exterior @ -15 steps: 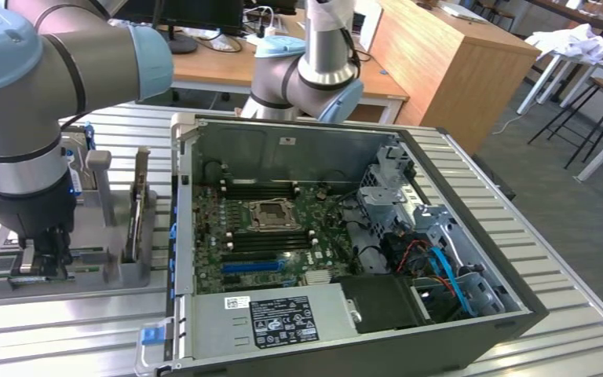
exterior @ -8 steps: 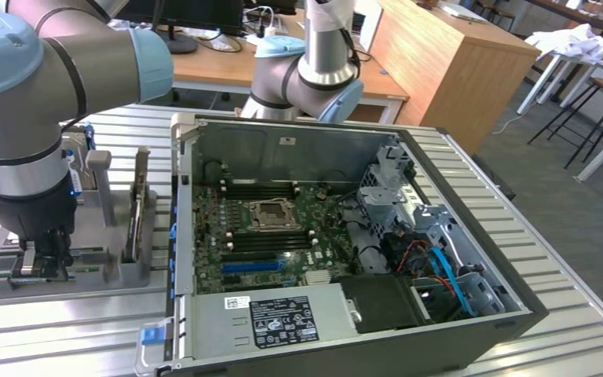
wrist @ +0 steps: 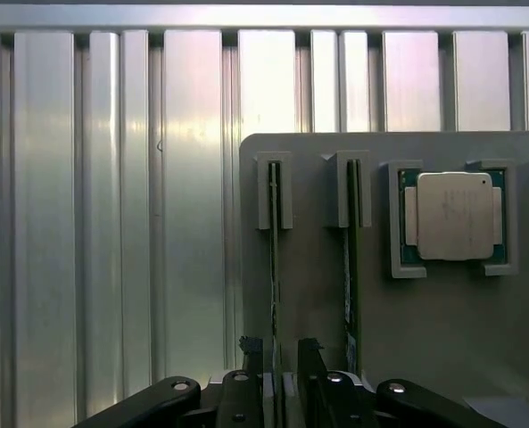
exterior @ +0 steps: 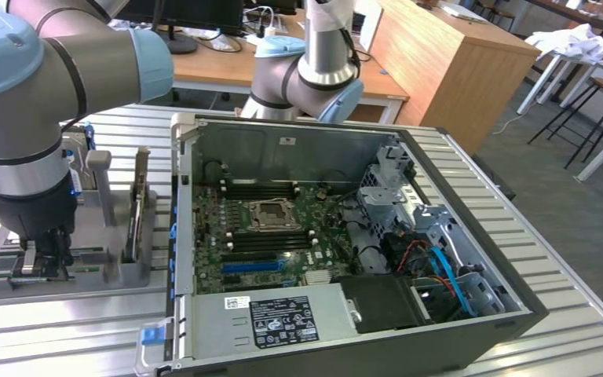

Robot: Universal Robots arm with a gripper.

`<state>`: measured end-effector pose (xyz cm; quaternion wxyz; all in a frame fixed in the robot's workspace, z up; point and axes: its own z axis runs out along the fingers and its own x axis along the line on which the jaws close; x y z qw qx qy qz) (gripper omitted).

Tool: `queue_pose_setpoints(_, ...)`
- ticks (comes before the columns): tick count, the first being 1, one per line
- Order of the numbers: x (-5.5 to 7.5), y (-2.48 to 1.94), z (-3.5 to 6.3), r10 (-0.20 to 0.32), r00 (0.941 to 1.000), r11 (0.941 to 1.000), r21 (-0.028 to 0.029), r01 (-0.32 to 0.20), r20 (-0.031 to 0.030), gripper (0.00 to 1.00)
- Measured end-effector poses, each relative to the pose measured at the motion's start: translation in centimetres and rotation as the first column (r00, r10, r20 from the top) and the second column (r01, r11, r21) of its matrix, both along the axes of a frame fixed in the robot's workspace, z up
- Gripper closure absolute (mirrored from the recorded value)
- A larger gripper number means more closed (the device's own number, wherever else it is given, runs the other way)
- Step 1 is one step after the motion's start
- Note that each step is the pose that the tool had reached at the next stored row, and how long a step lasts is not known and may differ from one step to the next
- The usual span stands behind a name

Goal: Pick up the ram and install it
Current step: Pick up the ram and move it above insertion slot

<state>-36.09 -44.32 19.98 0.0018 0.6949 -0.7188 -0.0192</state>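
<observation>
In the wrist view the ram [wrist: 274,259] stands edge-on in a slot of the grey holder [wrist: 309,312], a thin green stick. My gripper [wrist: 280,355] is open, with one black finger [wrist: 253,358] on each side of the ram's near end and a small gap to each. A twin green stick [wrist: 351,267] stands in the neighbouring slot. In the exterior view my gripper [exterior: 45,258] is low over the holder [exterior: 103,279] at the exterior view's left. Beside it is the open computer case [exterior: 385,349], with its motherboard [exterior: 270,236] and long black memory slots [exterior: 264,191].
A processor chip [wrist: 453,217] sits in a pocket of the holder beyond the twin stick. The holder rests on a ribbed metal table [wrist: 112,223]. A dark upright piece [exterior: 134,216] stands between my gripper and the case. A second grey arm [exterior: 312,71] rises behind the case.
</observation>
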Motion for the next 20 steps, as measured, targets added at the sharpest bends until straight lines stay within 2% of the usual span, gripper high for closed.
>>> queue_pose_setpoints(20,0.00,0.01,0.14,0.017,0.9999,0.9999,-0.0002,-0.017,0.0000,0.70)
